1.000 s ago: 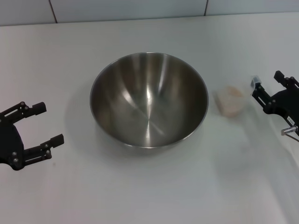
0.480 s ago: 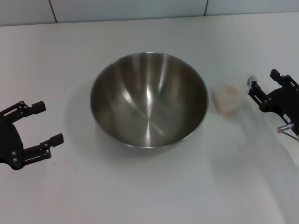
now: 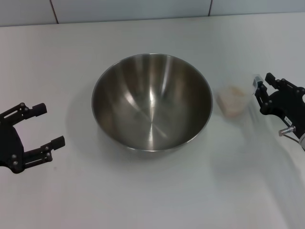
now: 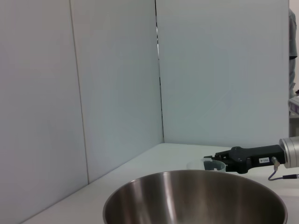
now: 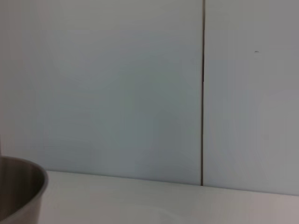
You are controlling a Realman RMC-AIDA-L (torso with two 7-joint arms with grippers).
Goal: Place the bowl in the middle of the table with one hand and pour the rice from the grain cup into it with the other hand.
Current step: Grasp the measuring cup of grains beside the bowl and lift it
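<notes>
Right gripper (image 3: 261,93) has crept closer to the grain cup (image 3: 232,100) over the last second; the cup has shifted slightly toward the bowl; bowl and left gripper have not shifted.

Count: one bowl, one grain cup, two grippers.

Nearest me, the left gripper (image 3: 42,126) sits well to the left of the bowl, held up above the table. Its two black fingers are spread wide apart, with only bare table between them.

Bowl (image 3: 152,101): large, round, stainless steel, deep, brushed and shiny inside with bright streaks running to the bottom. No rice in it. It stands upright in the middle of the table. The left wrist view shows its rim (image 4: 196,198) low in front, with the cup and the other arm beyond it.

Grain cup: small, clear, faintly frosted plastic, upright, just to the right of the bowl and not touching it. Rice (image 3: 232,93) shows through as a pale cream mass inside.

Right gripper: just to the right of the cup, on the side away from the bowl, fingers parted and pointing toward the cup. The near finger is already against the cup's clear wall. From the left wrist view its black finger (image 4: 219,157) reaches the cup's rim (image 4: 205,164) level.
</notes>
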